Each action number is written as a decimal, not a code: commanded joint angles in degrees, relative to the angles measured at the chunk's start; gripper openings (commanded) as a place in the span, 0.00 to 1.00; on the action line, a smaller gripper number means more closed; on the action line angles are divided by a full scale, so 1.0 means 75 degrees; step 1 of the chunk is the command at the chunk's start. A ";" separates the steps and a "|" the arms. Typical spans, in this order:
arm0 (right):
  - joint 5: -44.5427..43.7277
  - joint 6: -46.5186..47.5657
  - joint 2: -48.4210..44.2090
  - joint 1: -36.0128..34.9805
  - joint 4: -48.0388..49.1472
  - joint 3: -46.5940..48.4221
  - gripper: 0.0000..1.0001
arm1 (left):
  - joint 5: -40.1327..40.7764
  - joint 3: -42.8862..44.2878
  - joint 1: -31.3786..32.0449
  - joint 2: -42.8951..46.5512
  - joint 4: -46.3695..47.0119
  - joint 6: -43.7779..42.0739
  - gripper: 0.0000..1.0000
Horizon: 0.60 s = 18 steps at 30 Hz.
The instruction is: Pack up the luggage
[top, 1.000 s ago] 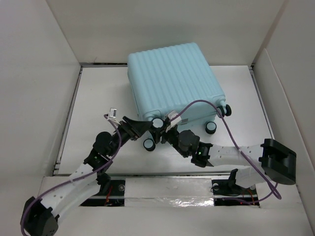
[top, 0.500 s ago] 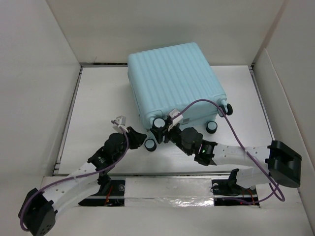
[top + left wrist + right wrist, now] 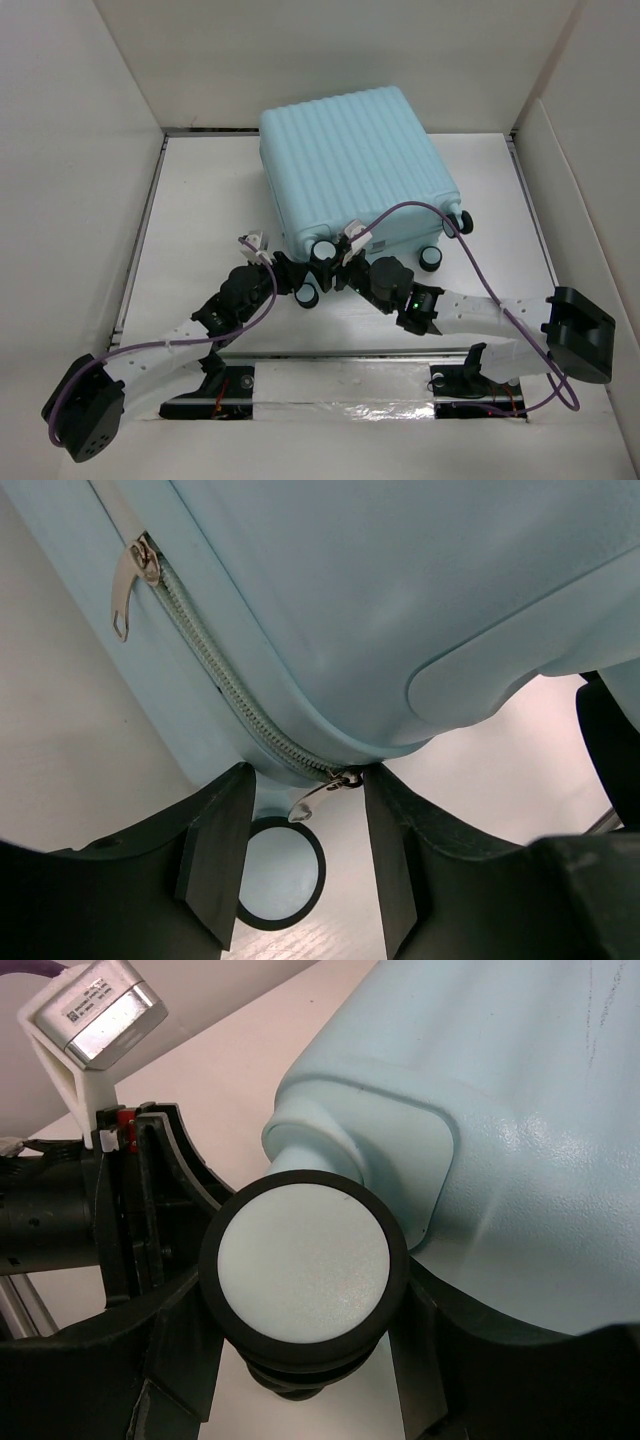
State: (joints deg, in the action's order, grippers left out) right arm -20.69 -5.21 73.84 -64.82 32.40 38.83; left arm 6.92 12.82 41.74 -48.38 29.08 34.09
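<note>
The left fingers (image 3: 215,850) stand apart with a small metal zipper pull (image 3: 318,788) dangling in the gap between them, touching neither as far as I can see. Just below it sits one caster wheel (image 3: 280,875). The right fingers (image 3: 180,1360) look clamped on a neighbouring caster wheel (image 3: 305,1270), one finger on each side of its black rim. Both belong to the luggage (image 3: 350,165), which lies flat and shut on the bench (image 3: 200,200). Its ribbed shell faces up and its wheeled end is turned toward the arms, which meet at its near left corner. A second zipper pull (image 3: 125,585) hangs further along the same track, up the side of the case. I'd say the packing is down to the zipping: the right arm braces the case by the wheel while the left lines up on the tab. Next, the left fingers need to pinch that thin, loose tab squarely and draw it along the curved track around the corner. I cannot tell which way the slider must run to finish the closure.
</note>
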 commanded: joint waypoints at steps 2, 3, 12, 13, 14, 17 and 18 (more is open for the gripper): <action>-0.0043 -0.0043 -0.0248 0.0181 0.0789 0.0401 0.03 | 0.0085 0.0377 0.0013 -0.0252 0.0599 -0.0490 0.41; -0.0019 -0.0043 -0.0237 0.0181 0.0801 0.0401 0.03 | 0.0085 0.0388 0.0013 -0.0276 0.0622 -0.0537 0.38; 0.0086 -0.0149 -0.0225 0.0181 0.0859 0.0307 0.02 | 0.0051 0.0224 0.0013 -0.0241 0.0998 -0.0584 0.00; 0.0086 -0.0149 -0.0236 0.0181 0.0859 0.0307 0.02 | 0.0027 0.0248 0.0013 -0.0264 0.0998 -0.0595 0.00; 0.0086 -0.0149 -0.0260 0.0181 0.0859 0.0296 0.02 | 0.0015 0.0248 0.0013 -0.0241 0.0986 -0.0619 0.00; 0.0075 -0.0149 -0.0353 0.0181 0.0848 0.0260 0.02 | -0.0008 0.0131 0.0013 -0.0007 0.1032 -0.0654 0.00; 0.0063 -0.0149 -0.0365 0.0181 0.0824 0.0226 0.02 | -0.0113 0.0084 0.0013 0.0052 0.1091 -0.0666 0.00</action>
State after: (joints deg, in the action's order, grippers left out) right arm -19.68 -5.72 73.80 -64.10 32.45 38.83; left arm 6.66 13.13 41.91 -49.52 30.68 31.29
